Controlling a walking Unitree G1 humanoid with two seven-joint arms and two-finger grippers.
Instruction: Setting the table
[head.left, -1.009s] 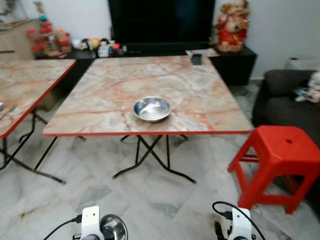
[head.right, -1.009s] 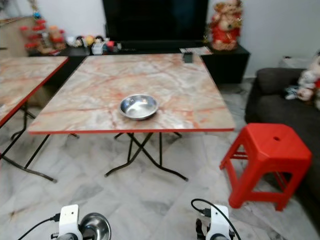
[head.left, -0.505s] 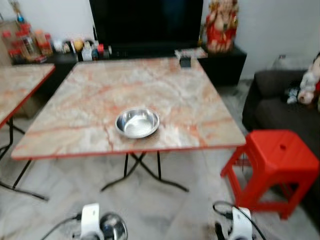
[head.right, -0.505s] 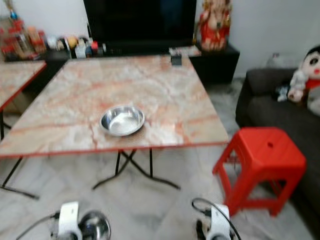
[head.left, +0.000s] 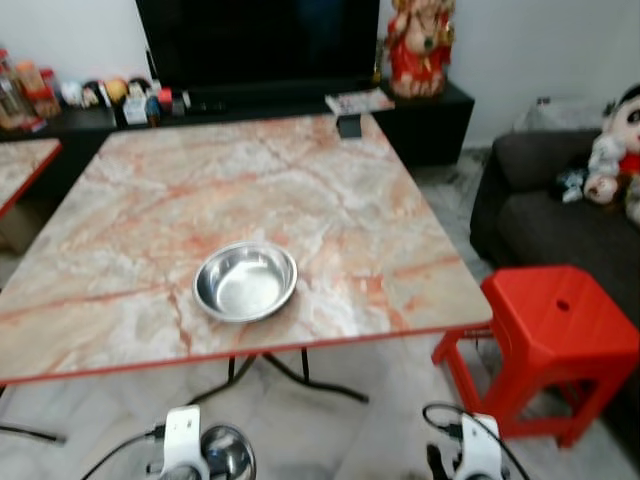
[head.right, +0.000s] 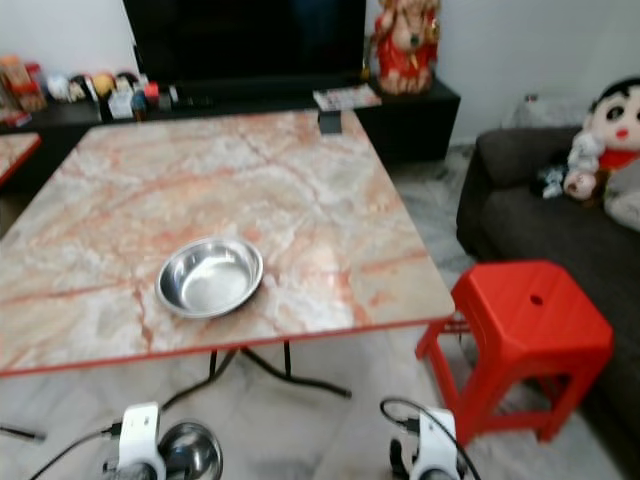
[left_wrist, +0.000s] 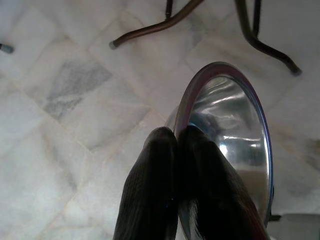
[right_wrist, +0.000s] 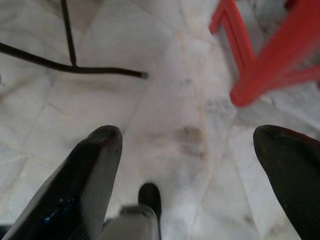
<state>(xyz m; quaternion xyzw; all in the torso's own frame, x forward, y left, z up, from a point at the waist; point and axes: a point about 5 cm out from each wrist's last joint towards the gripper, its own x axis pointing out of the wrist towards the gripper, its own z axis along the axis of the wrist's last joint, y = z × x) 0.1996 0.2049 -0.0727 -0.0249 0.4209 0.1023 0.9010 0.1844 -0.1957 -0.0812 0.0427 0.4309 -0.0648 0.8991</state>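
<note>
Holding a bowl low, facing the worktop

Left gripper (left_wrist: 177, 137) is pinching the rim of a steel bowl (left_wrist: 235, 145): fingers (left_wrist: 150, 200) are closed tight on it, one outside the rim, one inside. That held bowl is sitting low at the left of the head view, over the marble floor (head.left: 330, 430), short of the worktop edge. It is tilted on its side in the wrist view, with the table legs (left_wrist: 260, 35) on the floor beyond it.

Right gripper (right_wrist: 187, 145) is hanging low on the right with its fingers (right_wrist: 80, 185) spread wide, gripping nothing, floor between them.

Second bowl (head.left: 245, 282) is lying upright on the marble worktop (head.left: 150, 200), near the front edge, a bit left of centre. Small dark object (head.left: 349, 125) is standing at the far edge.

Red stool (head.left: 555, 340) is standing just beside the worktop's right front corner. Dark sofa (head.left: 545, 215) with soft toys (head.right: 600, 135) is sitting behind it. TV (head.left: 260, 40) and red figurine (head.left: 418, 45) are standing on the low cabinet beyond the worktop.
</note>
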